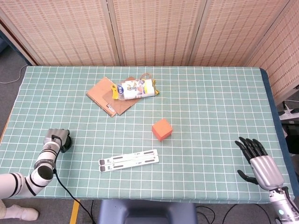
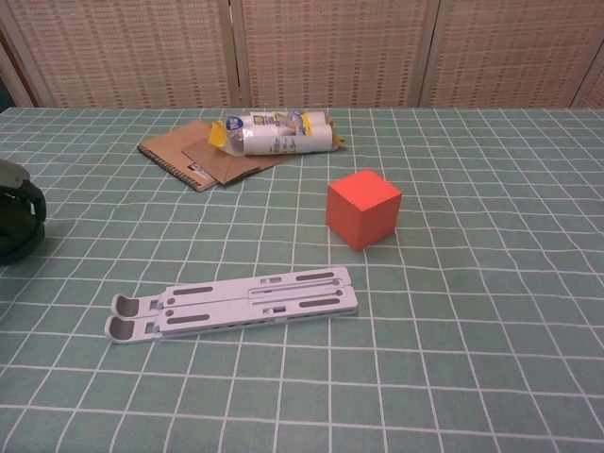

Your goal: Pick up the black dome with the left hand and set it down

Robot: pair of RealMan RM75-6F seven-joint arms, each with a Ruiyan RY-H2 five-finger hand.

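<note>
The table covered in a green cloth with a white grid (image 1: 210, 102) fills both views. At its near left edge the left hand (image 1: 56, 138) lies over the black dome (image 1: 67, 143), a dark rounded shape that sits on the cloth and peeks out at the hand's right side in the head view; the chest view shows only a dark curved edge of the pair at its left border. The fingers are hidden there, so I cannot tell whether they clasp the dome or merely rest on it. At the near right corner the right hand (image 1: 259, 161) holds nothing, its dark fingers spread and pointing away over the cloth.

Between the two hands lies the flat white folding stand with slotted arms (image 2: 236, 302), just right of the dome and apart from it. Behind the stand sits the orange cube (image 2: 363, 209). Further back lies the brown spiral-bound notebook (image 2: 203, 154), with a plastic-wrapped pack of white rolls with yellow print lying across it.
</note>
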